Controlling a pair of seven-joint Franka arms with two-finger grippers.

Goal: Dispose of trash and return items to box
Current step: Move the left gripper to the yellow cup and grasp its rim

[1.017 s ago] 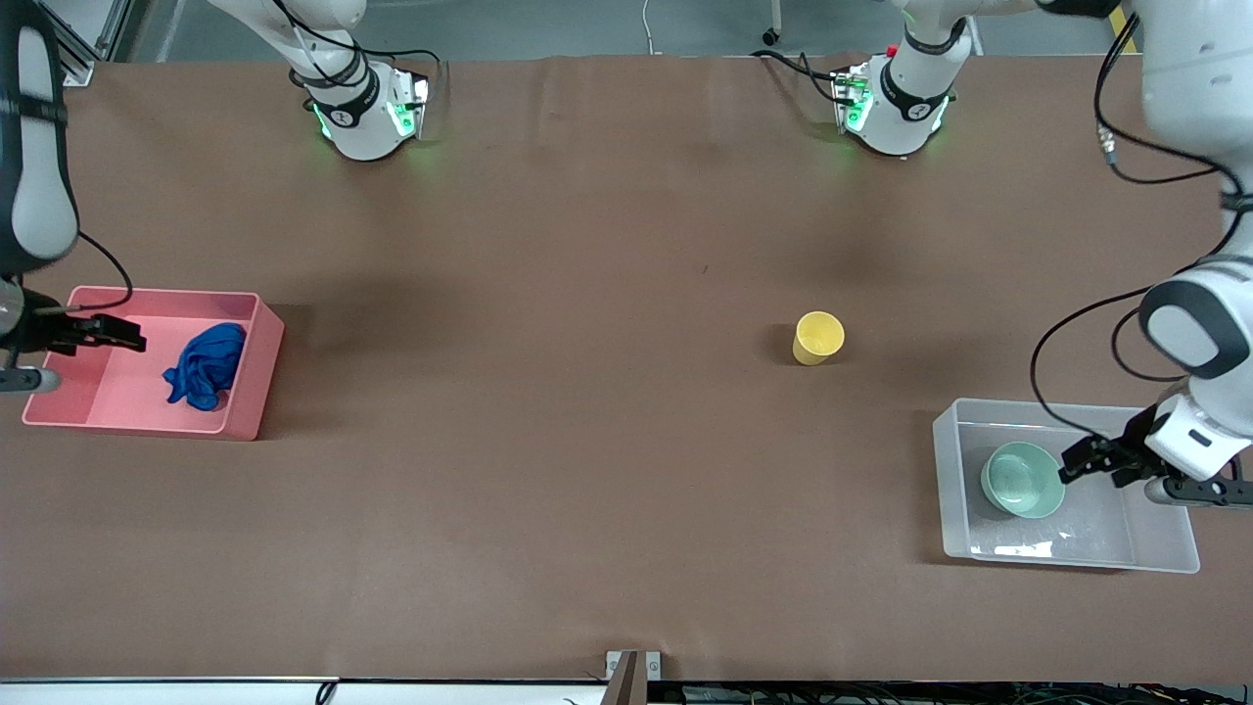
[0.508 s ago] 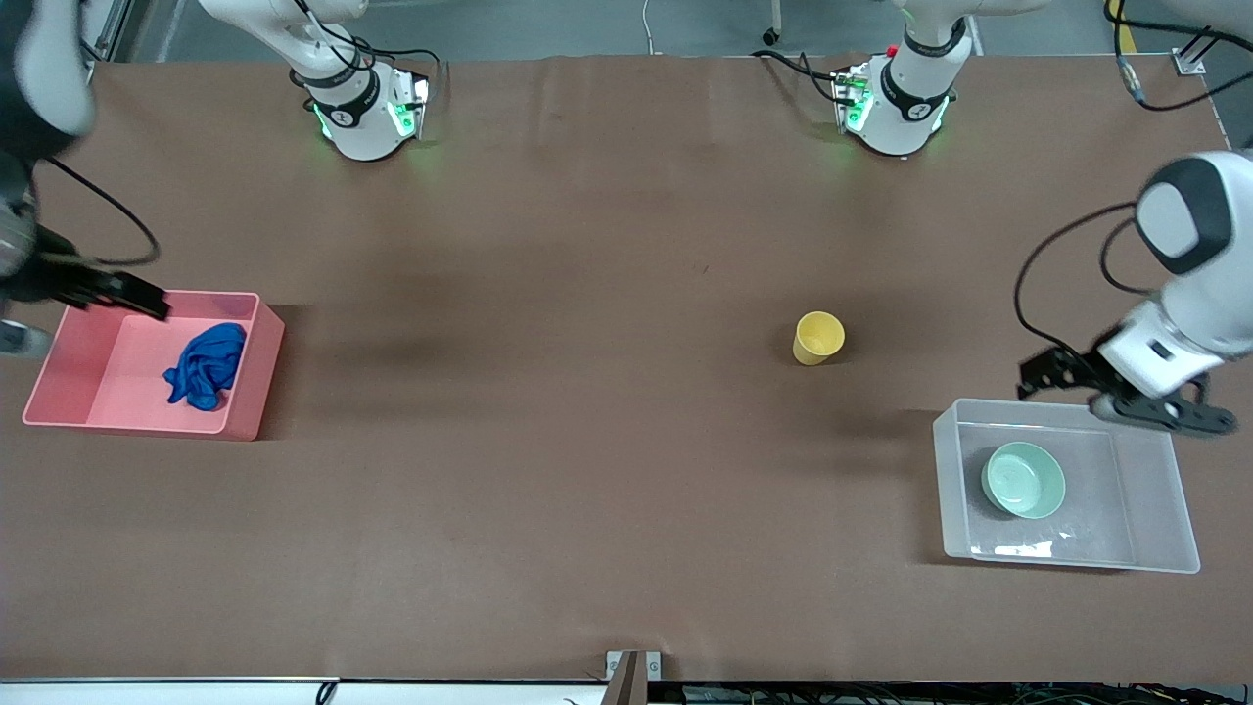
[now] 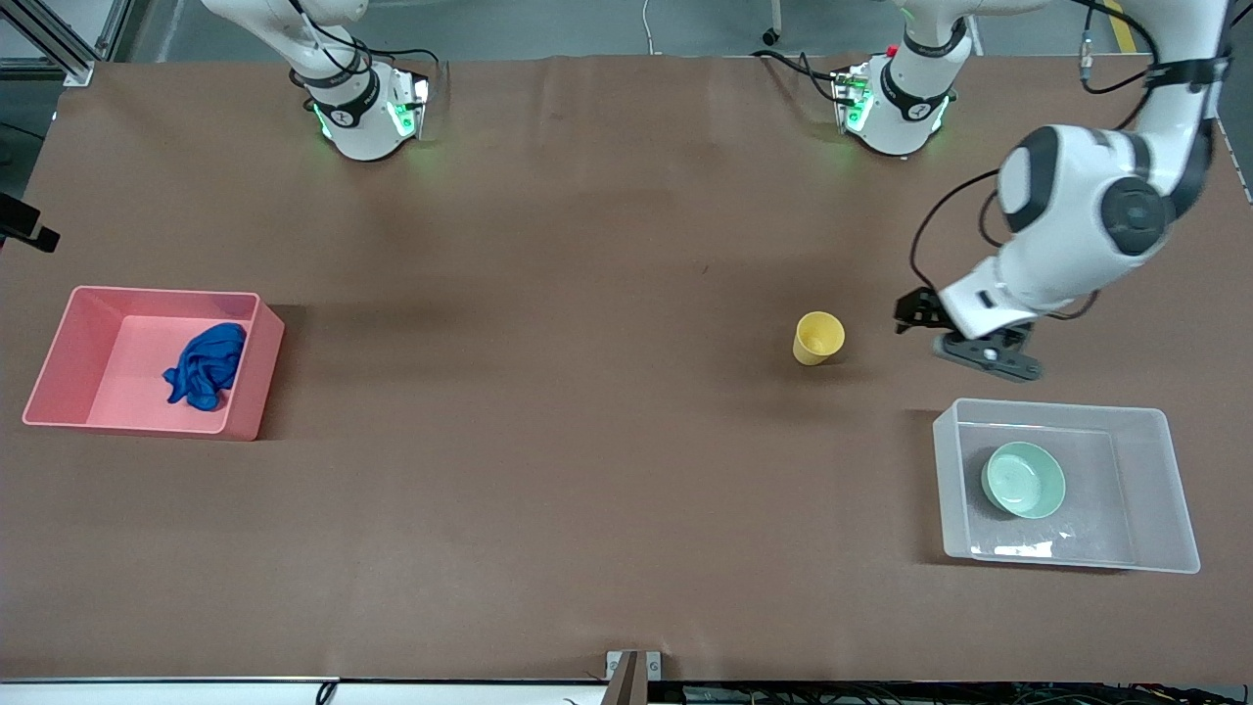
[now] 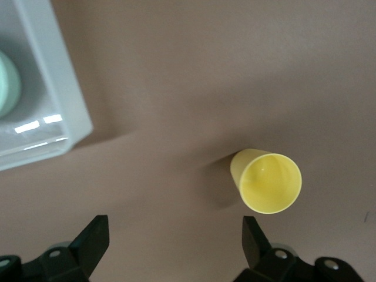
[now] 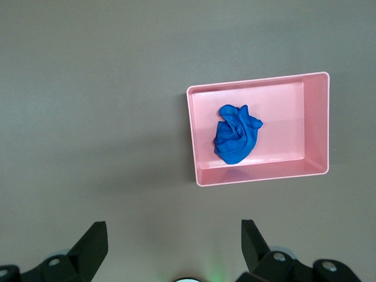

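The yellow cup (image 3: 818, 338) stands upright on the table, and also shows in the left wrist view (image 4: 267, 181). My left gripper (image 3: 910, 315) is open and empty over the bare table between the cup and the clear box (image 3: 945, 480); its open jaws show in the left wrist view (image 4: 174, 247). The mint-green bowl (image 3: 1023, 479) lies in the box. The blue cloth (image 3: 206, 365) lies in the pink bin (image 3: 162, 292). My right gripper (image 3: 24, 225) is open and empty, high over the table's edge at the right arm's end; its wrist view (image 5: 173, 247) looks down on the cloth (image 5: 236, 134).
The pink bin (image 5: 258, 83) sits at the right arm's end of the table, the clear box (image 4: 53, 100) at the left arm's end. Both arm bases (image 3: 362, 113) stand along the edge farthest from the front camera. Brown table surface lies between the bins.
My left gripper rose a little from above the clear box and moved over the table beside the cup. My right gripper rose from the pink bin to the view's edge. Bowl and cloth stayed put.
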